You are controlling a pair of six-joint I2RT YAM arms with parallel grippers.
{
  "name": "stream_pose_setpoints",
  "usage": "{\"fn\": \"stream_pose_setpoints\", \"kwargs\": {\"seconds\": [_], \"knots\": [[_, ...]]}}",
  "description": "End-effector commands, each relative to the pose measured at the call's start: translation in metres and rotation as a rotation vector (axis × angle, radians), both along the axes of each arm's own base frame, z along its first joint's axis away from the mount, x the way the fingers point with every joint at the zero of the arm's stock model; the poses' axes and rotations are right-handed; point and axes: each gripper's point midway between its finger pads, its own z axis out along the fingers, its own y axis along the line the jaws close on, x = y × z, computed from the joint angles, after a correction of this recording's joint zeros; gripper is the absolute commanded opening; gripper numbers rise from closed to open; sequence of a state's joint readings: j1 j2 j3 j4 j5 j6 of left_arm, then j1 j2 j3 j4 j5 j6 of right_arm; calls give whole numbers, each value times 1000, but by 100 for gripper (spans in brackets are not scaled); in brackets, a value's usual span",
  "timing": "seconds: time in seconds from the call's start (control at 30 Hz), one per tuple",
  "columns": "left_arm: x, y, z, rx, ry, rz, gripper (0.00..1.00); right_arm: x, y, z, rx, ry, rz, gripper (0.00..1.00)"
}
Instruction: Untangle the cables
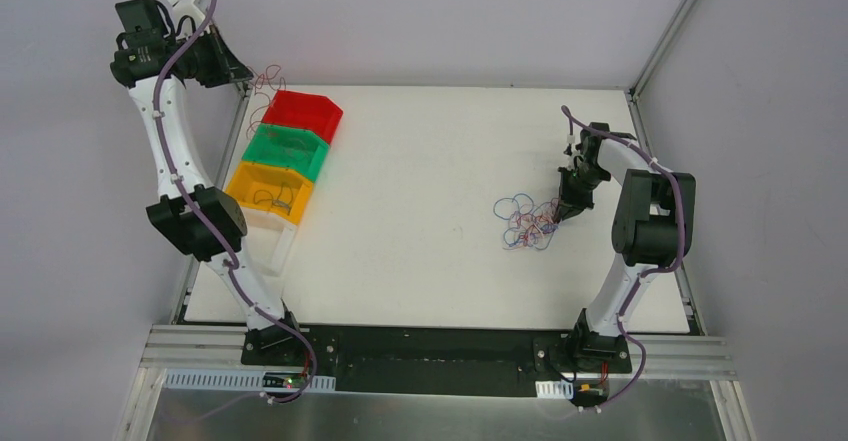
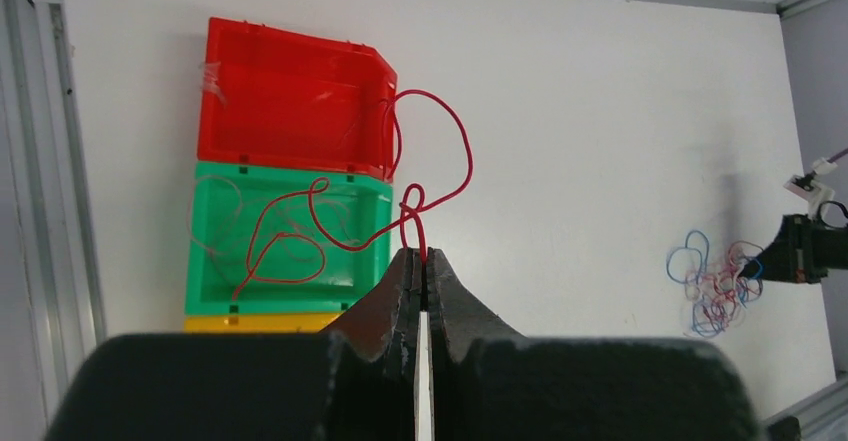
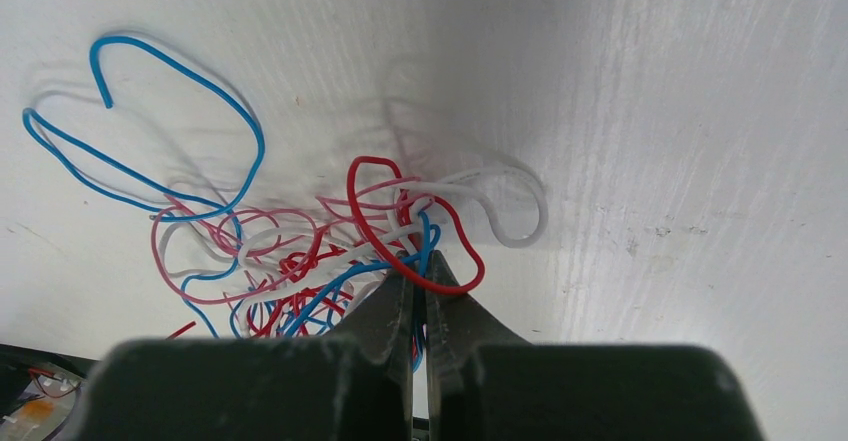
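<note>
The cables lie as a small red, blue and white tangle (image 1: 527, 223) on the white table, right of centre. My right gripper (image 1: 558, 217) is down at the tangle's right edge. In the right wrist view it (image 3: 420, 279) is shut on strands of the tangle (image 3: 290, 261), with a blue and a red wire between the jaws. My left gripper (image 1: 243, 73) is raised at the far left, above the bins. It (image 2: 423, 258) is shut on a single red cable (image 2: 422, 244), whose loops hang over the red and green bins.
A row of bins stands at the left: red (image 1: 322, 111), green (image 1: 262, 144), yellow (image 1: 240, 178) and white (image 1: 283, 246). The green and yellow bins hold thin wires. Metal frame rails run along the table's left and right edges.
</note>
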State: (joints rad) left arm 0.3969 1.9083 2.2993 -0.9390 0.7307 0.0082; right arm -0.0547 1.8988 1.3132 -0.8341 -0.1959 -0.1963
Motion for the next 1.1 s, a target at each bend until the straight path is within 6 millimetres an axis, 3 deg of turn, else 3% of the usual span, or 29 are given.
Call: {"fn": "stream_pose_setpoints", "kwargs": {"seconds": [0.0, 0.17, 0.37, 0.6, 0.7, 0.93, 1.07], "knots": [[23, 15, 25, 60, -108, 28, 0, -3, 5, 0, 12, 30, -23, 0], [45, 23, 13, 66, -122, 27, 0, -1, 4, 0, 7, 38, -27, 0], [76, 26, -18, 59, -115, 8, 0, 0, 5, -3, 4, 53, -29, 0], [96, 24, -42, 67, -120, -11, 0, 0, 7, -4, -5, 70, -15, 0], [100, 24, -33, 54, -140, 4, 0, 0, 8, -5, -11, 73, -8, 0], [89, 17, 25, 60, -250, 15, 0, 0, 8, -7, -13, 77, -4, 0], [89, 16, 36, 61, -283, 16, 0, 2, 10, -8, -6, 81, -2, 0]]}}
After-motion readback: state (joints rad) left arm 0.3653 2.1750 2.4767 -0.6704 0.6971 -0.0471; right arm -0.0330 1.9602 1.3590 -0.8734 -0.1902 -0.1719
